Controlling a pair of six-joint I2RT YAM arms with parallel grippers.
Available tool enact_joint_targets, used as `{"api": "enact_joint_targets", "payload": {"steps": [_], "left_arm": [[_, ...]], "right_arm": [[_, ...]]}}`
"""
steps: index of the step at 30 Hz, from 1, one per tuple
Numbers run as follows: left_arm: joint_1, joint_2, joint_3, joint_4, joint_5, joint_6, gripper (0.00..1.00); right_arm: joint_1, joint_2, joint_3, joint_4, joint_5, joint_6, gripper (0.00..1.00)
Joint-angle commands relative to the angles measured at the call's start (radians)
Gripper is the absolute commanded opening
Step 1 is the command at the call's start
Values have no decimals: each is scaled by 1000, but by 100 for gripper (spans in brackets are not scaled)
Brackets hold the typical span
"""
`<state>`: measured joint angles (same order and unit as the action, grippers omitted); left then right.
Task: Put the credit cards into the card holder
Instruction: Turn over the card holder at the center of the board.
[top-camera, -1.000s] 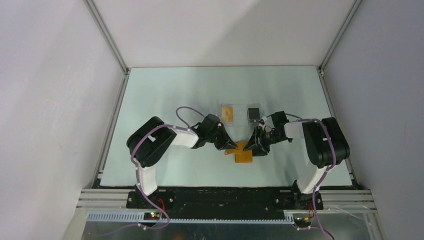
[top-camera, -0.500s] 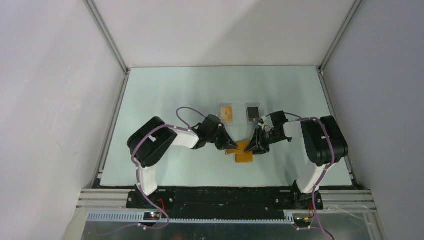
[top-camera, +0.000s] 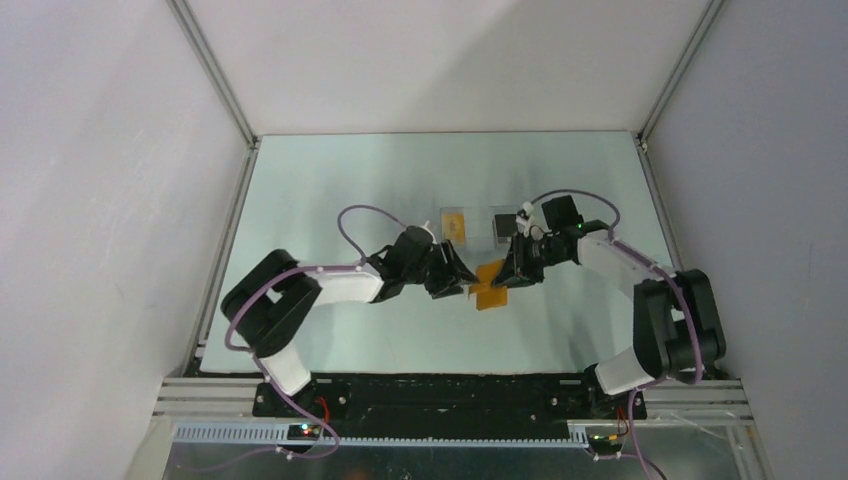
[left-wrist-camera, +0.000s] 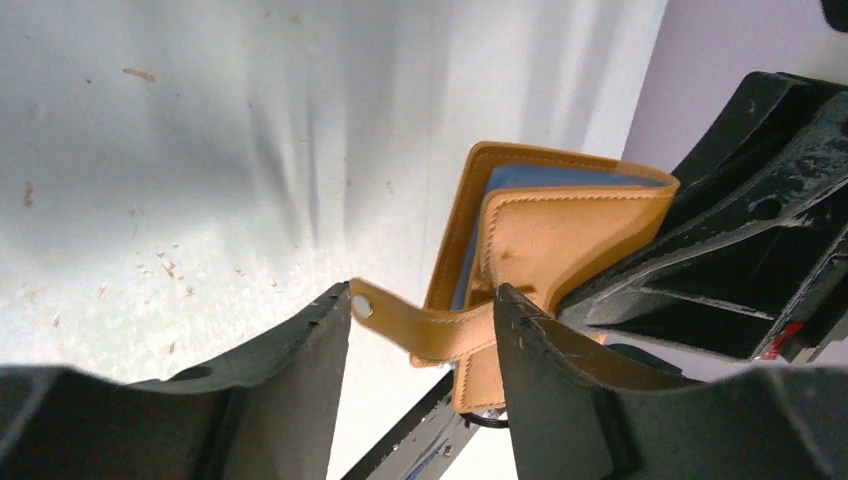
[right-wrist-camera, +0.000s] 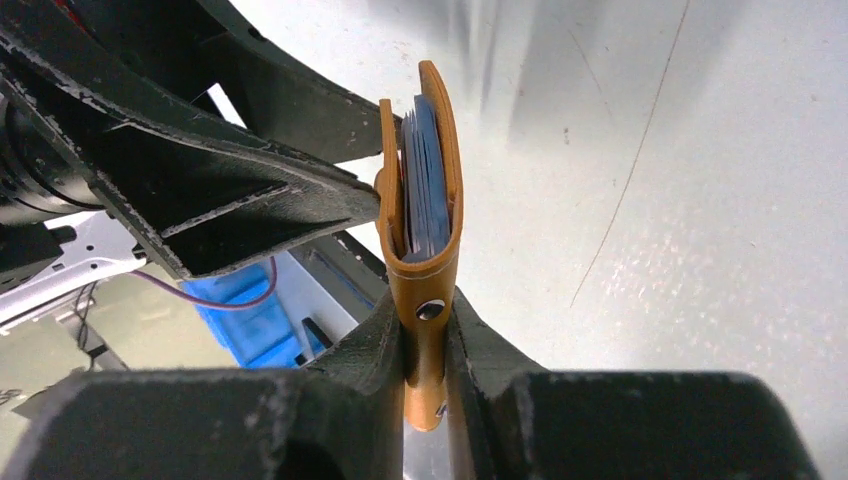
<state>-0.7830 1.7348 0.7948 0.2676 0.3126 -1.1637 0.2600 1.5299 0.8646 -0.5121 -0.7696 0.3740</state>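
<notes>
Our right tool (right-wrist-camera: 427, 325) is pinching the card holder (right-wrist-camera: 452, 170) by its lower edge, both fingers pressed flat against the orange leather on either side of a small round snap hole. Above the fingers the holder stands on edge with its two flaps a little apart, and between them we see the blue credit cards (right-wrist-camera: 428, 185) stacked inside. Just left of this tool, the black fingers of our left tool (left-wrist-camera: 420, 300) reach in against the holder's outer flap. In the left wrist view that tool is spread. Its fingers stand apart with the holder's strap (left-wrist-camera: 425, 325) lying across the gap, the snap end beside one fingertip and the other fingertip touching the strap near where it joins the holder. Beyond those fingertips the holder gapes, with a blue card edge showing within. From overhead, both tools meet at the holder over the middle of the bench (top-camera: 330, 200). Just beyond them lie an orange-centred clear rectangle (top-camera: 455, 225) and a black-centred clear rectangle (top-camera: 503, 226).
</notes>
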Motion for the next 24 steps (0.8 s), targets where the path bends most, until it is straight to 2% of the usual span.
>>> {"api": "enact_joint_targets", "payload": {"steps": [1,5,10,16,22,24], "left_arm": [[7,-148,-3,-123,-109,82,61],[8,-254,32,-285,-181,164,63],[11,-310,27,-329,-170,156,64],[14,-341,15,-330,-154,146,65],[24,-368,-13,-334,-169,145,65],[34,-397,-36,-335,-178,138,65]], "right_arm": [[8,-114,105,-184,133,-55,10],[7,-165,149,-257,173,-68,10],[12,-196,203,-321,223,-72,10],[42,-202,297,-426,438,-79,10],[176,-165,427,-556,706,-79,10],[224,-143,447,-587,841,-70,10]]}}
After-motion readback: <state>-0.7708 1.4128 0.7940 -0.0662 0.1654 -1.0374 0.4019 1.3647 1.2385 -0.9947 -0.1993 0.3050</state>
